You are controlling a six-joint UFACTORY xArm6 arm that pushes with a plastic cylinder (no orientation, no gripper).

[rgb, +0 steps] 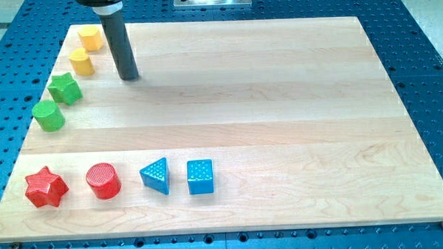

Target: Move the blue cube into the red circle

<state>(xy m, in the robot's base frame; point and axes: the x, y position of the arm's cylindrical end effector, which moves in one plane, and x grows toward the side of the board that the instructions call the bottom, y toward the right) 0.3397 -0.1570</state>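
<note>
Wooden board [280, 100], on a blue perforated table [418, 29].

Upper left: my tip [130, 77] rests on the board, touching no block and carrying nothing (a bare rod, with no jaws to open or close). Just to its left sit a yellow hexagonal block [91, 38] and a yellow heart [82, 62].

Left edge, lower: green star [65, 88], green cylinder [48, 116].

Bottom row, left to right: red star [46, 187], red circle [103, 180], blue triangle [156, 175], blue cube [200, 177]. The triangle stands between cube and circle; the cube is well apart from my tip.
</note>
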